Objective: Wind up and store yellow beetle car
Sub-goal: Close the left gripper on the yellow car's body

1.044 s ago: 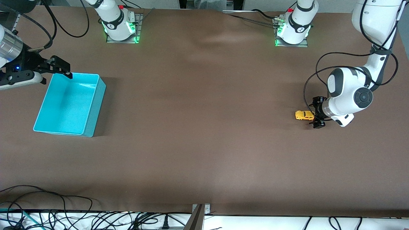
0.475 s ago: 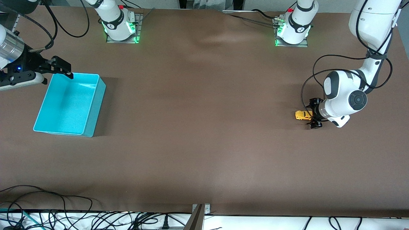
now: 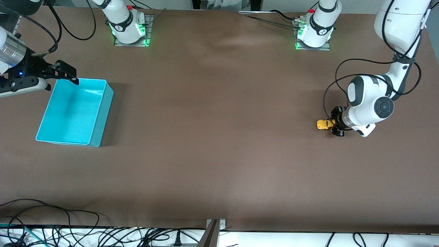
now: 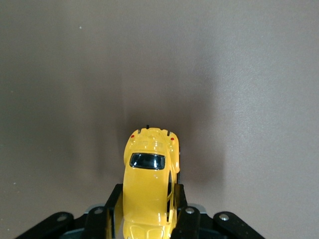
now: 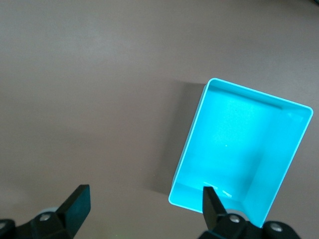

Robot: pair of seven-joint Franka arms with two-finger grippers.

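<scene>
We see two white arms with dark grey joint caps, black cables looping along their links, and green lights glowing at their bases. Both end in black fingers point(image 5: 214, 204), with round silver screw heads set just back from them.

Left gripper point(image 4: 147, 219) fingers clamped low; right gripper point(image 5: 144, 204) waits, fingers spread.

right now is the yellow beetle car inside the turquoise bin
No, the yellow beetle car sits on the table in the left gripper, while the turquoise bin holds nothing.

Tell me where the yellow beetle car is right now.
The yellow beetle car sits on the table at the left arm's end, clamped in the left tool.
</scene>
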